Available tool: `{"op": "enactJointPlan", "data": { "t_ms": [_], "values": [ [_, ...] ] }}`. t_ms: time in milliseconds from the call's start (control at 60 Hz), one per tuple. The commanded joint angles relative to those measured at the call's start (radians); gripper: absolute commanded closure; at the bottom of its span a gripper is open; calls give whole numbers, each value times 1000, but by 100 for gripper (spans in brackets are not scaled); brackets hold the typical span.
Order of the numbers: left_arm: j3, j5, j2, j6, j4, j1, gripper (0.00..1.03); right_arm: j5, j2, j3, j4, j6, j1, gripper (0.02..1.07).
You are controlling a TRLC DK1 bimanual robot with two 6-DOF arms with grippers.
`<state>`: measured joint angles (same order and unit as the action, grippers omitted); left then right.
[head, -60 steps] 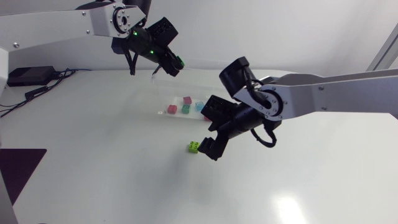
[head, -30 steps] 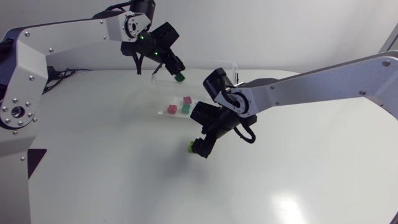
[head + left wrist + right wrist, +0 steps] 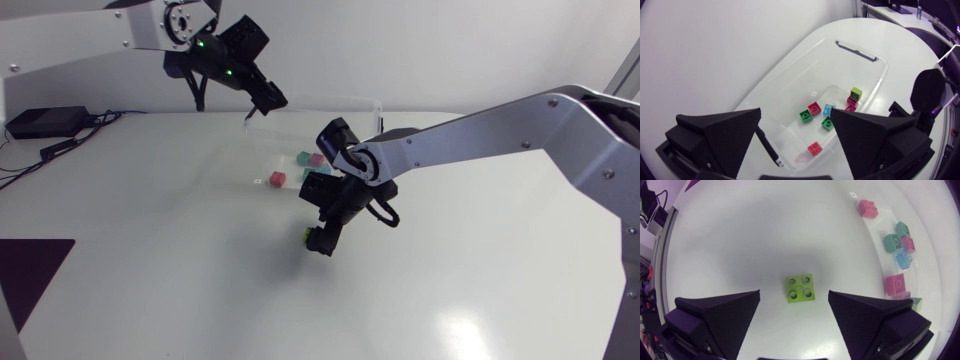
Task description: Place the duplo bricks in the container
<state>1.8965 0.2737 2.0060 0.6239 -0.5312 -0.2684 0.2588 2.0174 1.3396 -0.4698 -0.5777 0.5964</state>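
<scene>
Overhead, the lime duplo brick point(image 3: 308, 235) is mostly hidden under the right gripper point(image 3: 321, 241); only a green sliver shows. The right wrist view shows it whole: square, four studs, lying flat on the matte white table point(image 3: 740, 240) between wide-spread fingers, neither touching it. The left gripper point(image 3: 270, 100) hangs over the clear plastic container point(image 3: 350, 101) on the table's far side, fingers parted, holding nothing. Inside lie loose bricks point(image 3: 814, 108), red, green, blue and lime, scattered. Through the container wall they look pale.
</scene>
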Motion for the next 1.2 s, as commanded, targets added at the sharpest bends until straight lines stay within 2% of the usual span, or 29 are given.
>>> {"op": "enactJointPlan", "data": {
  "t_ms": [0,383,500,717,883,983,1183],
  "values": [
    [-91,7,-102,-26,30,21,4,2,47,27,-13,-31,-1,10],
    [-458,2,-437,-66,146,107,4,0,89,95,-66,-57,3,17],
    [-559,-21,-523,-64,185,121,4,-3,104,122,-95,-60,11,26],
    [-662,-24,-638,-62,188,182,4,-9,132,174,-167,-68,16,28],
    [-712,-22,-667,-44,186,199,4,-33,149,207,-219,-77,23,29],
    [-725,-21,-679,-39,186,204,4,-50,164,213,-222,-79,26,48],
    [-748,-10,-704,-29,186,212,4,-58,198,236,-237,-83,26,67]
  ]
}}
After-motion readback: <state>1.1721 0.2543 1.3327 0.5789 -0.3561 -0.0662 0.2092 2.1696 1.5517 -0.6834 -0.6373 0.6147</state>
